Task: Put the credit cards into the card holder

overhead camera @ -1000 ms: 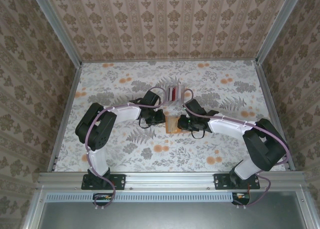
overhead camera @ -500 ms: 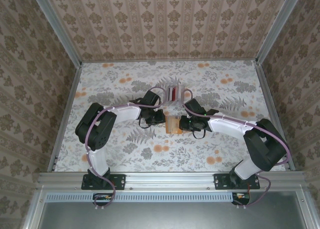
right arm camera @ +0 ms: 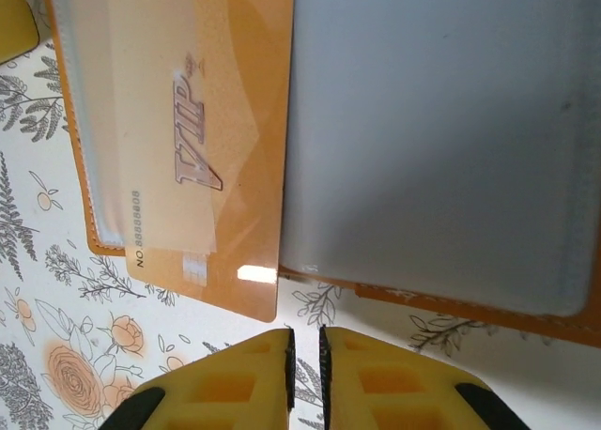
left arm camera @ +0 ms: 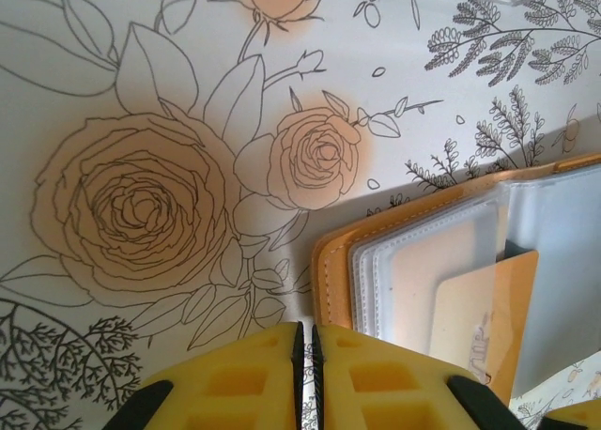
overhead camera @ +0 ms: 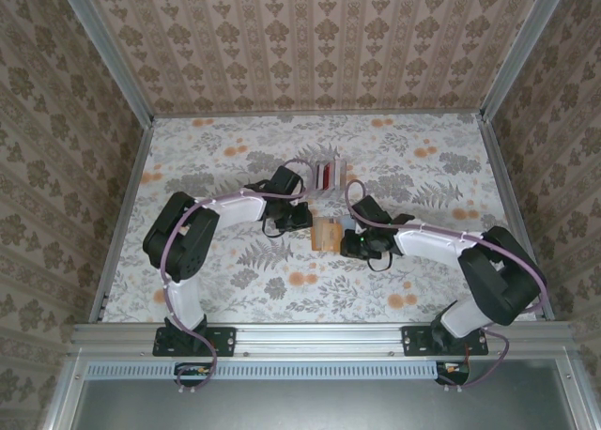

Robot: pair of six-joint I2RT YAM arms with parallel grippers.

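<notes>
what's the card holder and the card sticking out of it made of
The card holder looks like matte orange leather or imitation, going by its stitched edge; its sleeves look like frosted clear plastic. The card looks like glossy plastic: a glare spot and raised VIP lettering.

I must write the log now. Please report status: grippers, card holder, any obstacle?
Left gripper nearly shut, at the card holder's edge. Right gripper slightly open, empty. Card holder open, VIP card partly in sleeve, sticking out. Clear rack beyond, apart.

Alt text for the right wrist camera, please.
An orange VIP card sits partly inside a clear sleeve of the open card holder, one end sticking out. The right gripper, slightly open and empty, is just off that end.
</notes>
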